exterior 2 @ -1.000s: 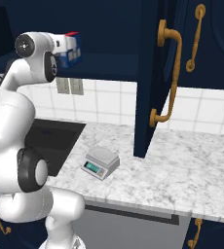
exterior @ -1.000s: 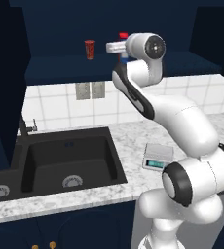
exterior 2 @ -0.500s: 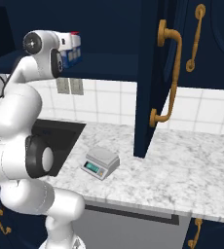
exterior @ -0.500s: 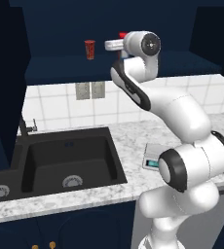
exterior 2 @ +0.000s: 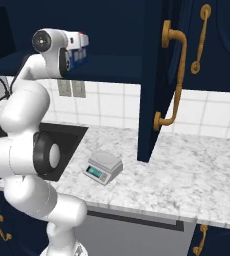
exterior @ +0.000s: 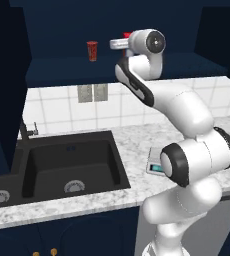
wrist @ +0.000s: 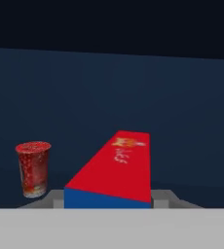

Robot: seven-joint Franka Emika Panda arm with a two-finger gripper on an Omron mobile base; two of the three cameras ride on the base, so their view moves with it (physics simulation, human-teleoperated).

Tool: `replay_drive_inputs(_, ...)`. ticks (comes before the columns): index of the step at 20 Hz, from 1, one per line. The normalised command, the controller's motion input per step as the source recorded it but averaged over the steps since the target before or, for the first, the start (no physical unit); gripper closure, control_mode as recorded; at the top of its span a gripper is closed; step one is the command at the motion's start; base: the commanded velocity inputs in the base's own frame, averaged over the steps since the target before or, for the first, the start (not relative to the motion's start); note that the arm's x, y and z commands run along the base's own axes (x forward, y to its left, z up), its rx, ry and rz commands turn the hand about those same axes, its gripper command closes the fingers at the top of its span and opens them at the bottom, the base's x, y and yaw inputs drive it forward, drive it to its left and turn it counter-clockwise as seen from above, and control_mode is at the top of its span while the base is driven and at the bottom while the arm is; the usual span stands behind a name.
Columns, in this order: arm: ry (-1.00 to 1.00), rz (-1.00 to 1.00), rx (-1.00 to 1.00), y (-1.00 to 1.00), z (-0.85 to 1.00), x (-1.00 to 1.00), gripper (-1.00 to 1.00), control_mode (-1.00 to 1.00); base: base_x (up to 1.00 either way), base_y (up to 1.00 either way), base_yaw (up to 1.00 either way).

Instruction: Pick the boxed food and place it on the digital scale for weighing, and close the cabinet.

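Marble counter (exterior 2: 197, 175) carries the digital scale (exterior 2: 103, 168) beside a black sink (exterior: 62, 162).

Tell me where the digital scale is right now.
The digital scale sits on the marble counter, to the right of the black sink, in front of the open cabinet door in the right base view.

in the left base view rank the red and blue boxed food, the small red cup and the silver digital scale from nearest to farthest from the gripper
1. Red-and-blue boxed food, between the gripper's fingers on the cabinet shelf.
2. Small red cup, on the same shelf, to the gripper's left.
3. Silver-grey digital scale, far below on the marble counter, beside the black sink.
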Motion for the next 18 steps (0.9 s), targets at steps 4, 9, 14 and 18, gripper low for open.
replay_drive_inputs(4, -0.15, 0.0, 0.01, -0.04, 0.03, -0.23, 1.0, -1.0, 0.0, 0.0, 0.0)
replay_drive_inputs(9, -0.25, 0.0, 0.04, -0.18, 0.1, -0.53, 1.0, -1.0, 0.0, 0.0, 0.0)
replay_drive_inputs(14, -0.2, 0.0, 0.04, -0.21, 0.04, -0.87, 1.0, -1.0, 0.0, 0.0, 0.0)
replay_drive_inputs(18, -0.01, 0.0, 0.0, 0.01, 0.41, -1.0, 1.0, -1.0, 0.0, 0.0, 0.0)
